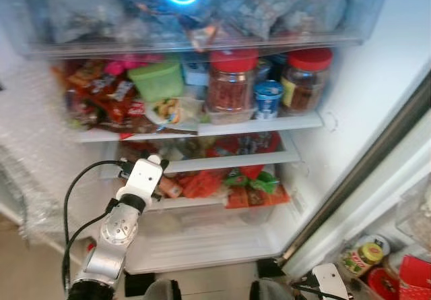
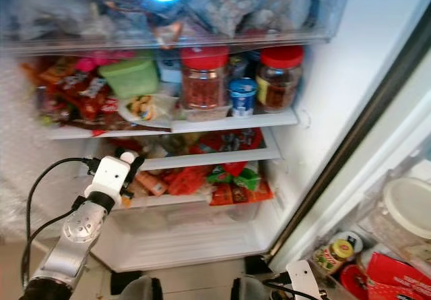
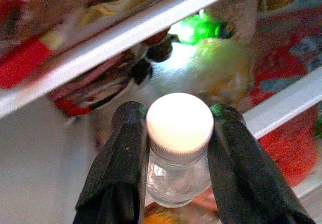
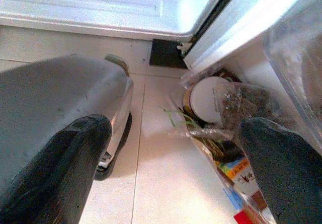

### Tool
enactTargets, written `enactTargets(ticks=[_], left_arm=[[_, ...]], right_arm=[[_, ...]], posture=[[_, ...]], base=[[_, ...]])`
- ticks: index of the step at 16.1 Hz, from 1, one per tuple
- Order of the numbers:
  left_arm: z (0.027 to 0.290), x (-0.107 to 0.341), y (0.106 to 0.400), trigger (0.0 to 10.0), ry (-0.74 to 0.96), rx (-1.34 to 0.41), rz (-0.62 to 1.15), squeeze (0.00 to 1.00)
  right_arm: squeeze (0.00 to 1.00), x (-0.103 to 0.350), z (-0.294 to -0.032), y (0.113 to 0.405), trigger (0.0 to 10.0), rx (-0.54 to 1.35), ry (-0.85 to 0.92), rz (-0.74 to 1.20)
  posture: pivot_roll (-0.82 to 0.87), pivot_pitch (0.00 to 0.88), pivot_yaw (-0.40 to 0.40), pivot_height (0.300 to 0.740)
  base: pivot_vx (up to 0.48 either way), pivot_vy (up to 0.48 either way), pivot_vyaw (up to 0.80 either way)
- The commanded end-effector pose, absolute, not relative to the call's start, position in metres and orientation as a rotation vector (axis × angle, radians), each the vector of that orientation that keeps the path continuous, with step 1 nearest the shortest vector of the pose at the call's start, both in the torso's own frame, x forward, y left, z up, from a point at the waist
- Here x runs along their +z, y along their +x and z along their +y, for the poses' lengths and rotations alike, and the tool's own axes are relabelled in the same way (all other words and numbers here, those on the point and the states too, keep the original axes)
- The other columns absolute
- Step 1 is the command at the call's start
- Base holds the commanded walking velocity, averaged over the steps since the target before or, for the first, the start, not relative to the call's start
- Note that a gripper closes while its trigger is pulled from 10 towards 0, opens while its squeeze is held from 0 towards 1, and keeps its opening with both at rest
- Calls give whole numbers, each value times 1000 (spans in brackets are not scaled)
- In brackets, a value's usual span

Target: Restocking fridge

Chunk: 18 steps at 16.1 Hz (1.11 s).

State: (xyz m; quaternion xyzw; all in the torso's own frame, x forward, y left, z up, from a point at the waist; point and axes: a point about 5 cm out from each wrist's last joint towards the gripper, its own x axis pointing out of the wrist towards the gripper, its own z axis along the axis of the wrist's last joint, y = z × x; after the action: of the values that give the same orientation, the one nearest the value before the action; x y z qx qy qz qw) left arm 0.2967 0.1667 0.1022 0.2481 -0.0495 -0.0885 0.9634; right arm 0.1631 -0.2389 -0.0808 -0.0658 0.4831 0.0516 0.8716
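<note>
My left gripper [image 3: 177, 111] is shut on a small clear bottle [image 3: 179, 183] with a white screw cap [image 3: 179, 123], one black finger on each side just below the cap. In the left eye view that arm [image 1: 138, 185] reaches into the open fridge at the left end of the lower shelves [image 1: 229, 162], among red and orange packets [image 1: 202, 184]. My right gripper [image 4: 173, 128] hangs low outside the fridge near the floor, open with nothing between its fingers.
The shelf above [image 1: 256, 123] carries two red-lidded jars [image 1: 231, 81], a green tub [image 1: 156, 79] and snack packets. The fridge's empty white floor sits below. The open door's bins [image 1: 367, 256] with jars stand to the right. My grey foot [image 4: 50, 98] rests on the tiled floor.
</note>
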Motion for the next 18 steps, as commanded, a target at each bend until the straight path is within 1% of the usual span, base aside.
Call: enactTargets(ticks=[1, 3, 4, 6, 8, 10, 14, 17, 18], left_arm=[[159, 106, 294, 10000, 675, -252, -138, 0], [158, 105, 292, 10000, 789, -290, -142, 0], [162, 102, 295, 10000, 917, -290, -131, 0], [166, 95, 302, 10000, 1105, -312, -118, 0], [169, 86, 307, 10000, 1203, -332, -97, 0], [172, 82, 316, 10000, 1264, -331, -90, 0], [168, 70, 327, 10000, 1291, -312, -105, 0], [165, 79, 341, 10000, 1285, -214, -146, 0], [164, 81, 344, 10000, 1285, -205, -145, 0]], right_arm=[[0, -80, -243, 163, 10000, 89, -128, 1001], [0, -80, -243, 164, 10000, 87, -126, 1001], [0, -79, -242, 164, 10000, 88, -124, 999], [0, -79, -242, 165, 10000, 87, -120, 995], [0, -79, -241, 166, 10000, 82, -114, 990], [0, -79, -241, 166, 10000, 79, -112, 987], [0, -79, -241, 166, 10000, 74, -107, 981], [0, -79, -242, 165, 10000, 69, -101, 975], [0, -79, -242, 165, 10000, 68, -100, 975]], posture=[[-57, 57, -17, 649], [-56, 57, -17, 649], [-55, 58, -17, 649], [-61, 56, -13, 649], [-64, 59, -12, 649], [-68, 61, -11, 649], [-72, 70, -11, 649], [-79, 80, -13, 649], [-80, 81, -14, 649]], base=[[0, 0, 0], [0, 0, 0], [0, 0, 0], [0, 0, 0], [0, 0, 0], [0, 0, 0], [0, 0, 0], [0, 0, 0], [0, 0, 0]])
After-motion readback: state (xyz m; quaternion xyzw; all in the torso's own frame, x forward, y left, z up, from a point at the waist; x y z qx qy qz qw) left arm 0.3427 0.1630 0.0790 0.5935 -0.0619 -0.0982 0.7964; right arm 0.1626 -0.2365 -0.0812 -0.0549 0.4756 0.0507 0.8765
